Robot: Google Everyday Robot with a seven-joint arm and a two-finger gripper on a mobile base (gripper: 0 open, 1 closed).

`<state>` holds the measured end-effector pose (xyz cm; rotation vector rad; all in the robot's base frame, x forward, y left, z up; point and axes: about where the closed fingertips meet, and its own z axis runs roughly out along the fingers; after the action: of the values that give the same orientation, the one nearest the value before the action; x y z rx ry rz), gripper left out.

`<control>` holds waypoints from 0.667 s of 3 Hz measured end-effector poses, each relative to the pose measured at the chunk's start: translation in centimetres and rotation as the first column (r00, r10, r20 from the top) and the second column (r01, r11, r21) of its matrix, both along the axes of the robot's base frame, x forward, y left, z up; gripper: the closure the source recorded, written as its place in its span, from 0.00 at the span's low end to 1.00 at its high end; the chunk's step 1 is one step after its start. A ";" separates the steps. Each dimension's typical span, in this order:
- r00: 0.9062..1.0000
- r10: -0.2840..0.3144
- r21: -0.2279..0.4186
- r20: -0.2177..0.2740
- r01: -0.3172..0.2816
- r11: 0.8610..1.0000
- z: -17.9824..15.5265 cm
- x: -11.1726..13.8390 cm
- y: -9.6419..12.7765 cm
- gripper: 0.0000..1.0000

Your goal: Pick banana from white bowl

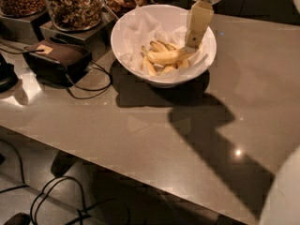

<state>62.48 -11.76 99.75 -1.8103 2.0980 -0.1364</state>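
Observation:
The white bowl (pixel 125 32) stands at the back middle of the grey table, lined with crumpled white paper. Inside lie several yellow bananas. The longest banana (pixel 164 56) lies across the top of them, curved, its right end towards the bowl's right wall. My gripper (pixel 191 45) reaches down from the top of the view over the right half of the bowl. Its cream tip shows at the banana's right end. I cannot tell whether it touches the banana.
Glass jars of nuts (pixel 75 3) stand on metal stands behind and left of the bowl. A dark box (pixel 58 57) with a cable (pixel 89 90) lies left of the bowl. The table's front edge (pixel 117 172) runs diagonally, with cables on the floor below.

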 end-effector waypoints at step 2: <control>0.999 0.040 -0.053 -0.006 -0.040 0.998 -2.0 3.7 0.3 0.06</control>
<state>66.19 -11.48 97.77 -1.8836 2.0783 -0.1793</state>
